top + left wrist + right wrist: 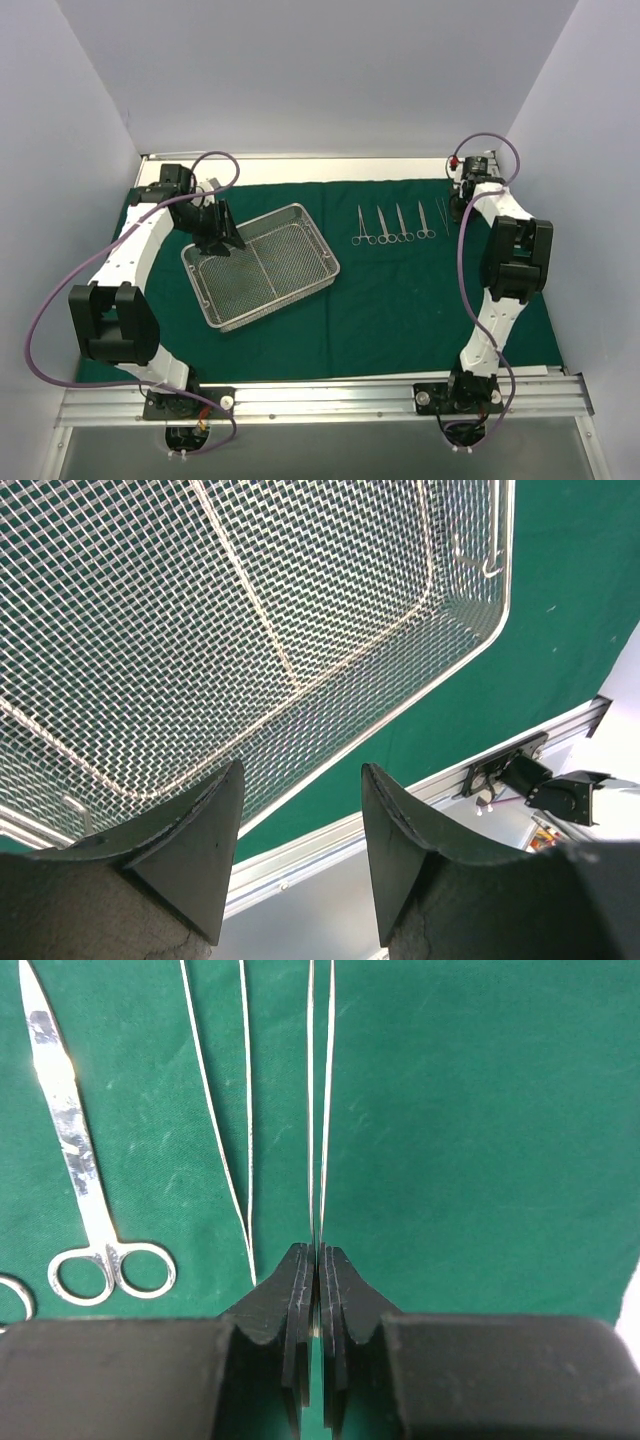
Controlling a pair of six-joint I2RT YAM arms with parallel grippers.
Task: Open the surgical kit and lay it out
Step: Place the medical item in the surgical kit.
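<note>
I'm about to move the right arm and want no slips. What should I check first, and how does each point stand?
1. Right gripper shut on tweezers: ok.
2. Held tweezers touching the cloth: cannot tell.
3. Other tweezers lying apart from the held pair: ok.
4. Left gripper open, holding nothing: ok.
5. Tray empty: ok.

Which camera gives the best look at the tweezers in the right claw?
The right wrist view: the tweezers run as two thin prongs straight out from the shut right claw, over the green cloth. The top view shows only a faint sliver by that claw; the left wrist view misses them.
</note>
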